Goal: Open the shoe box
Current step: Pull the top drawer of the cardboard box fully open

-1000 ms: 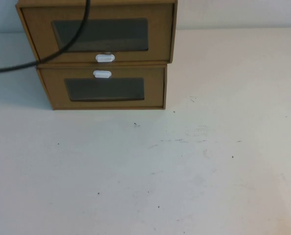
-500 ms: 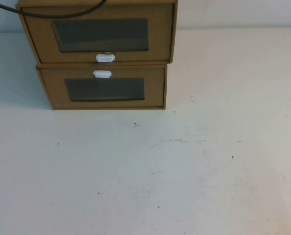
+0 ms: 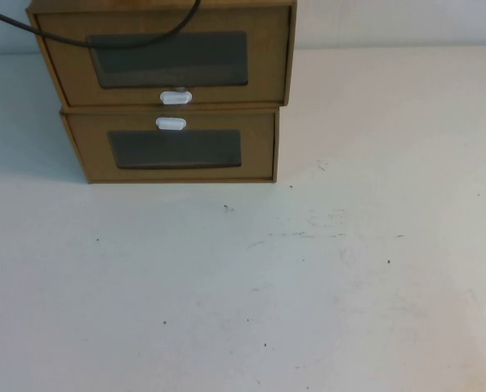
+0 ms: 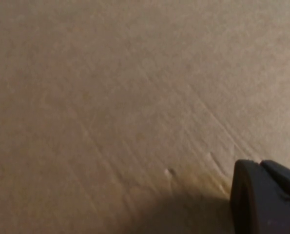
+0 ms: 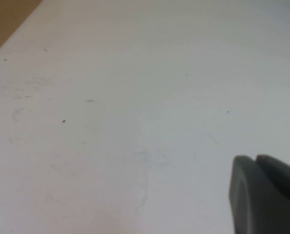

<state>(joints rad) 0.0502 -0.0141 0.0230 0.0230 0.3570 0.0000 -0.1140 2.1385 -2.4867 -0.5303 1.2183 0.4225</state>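
Shoe box (image 4: 110,97) close before left pincer (image 4: 260,165); right pincer (image 5: 256,160) above table (image 5: 135,97)

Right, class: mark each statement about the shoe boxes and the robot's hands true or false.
1. Two shoe boxes are stacked. True: upper shoe box on lower shoe box.
2. The lower one stands open. False: both fronts are closed.
3. The left hand is close to cardboard. True.
4. The right hand holds a shoe. False: it is shut, empty, above the table.
5. A black cable crosses the upper box. True.
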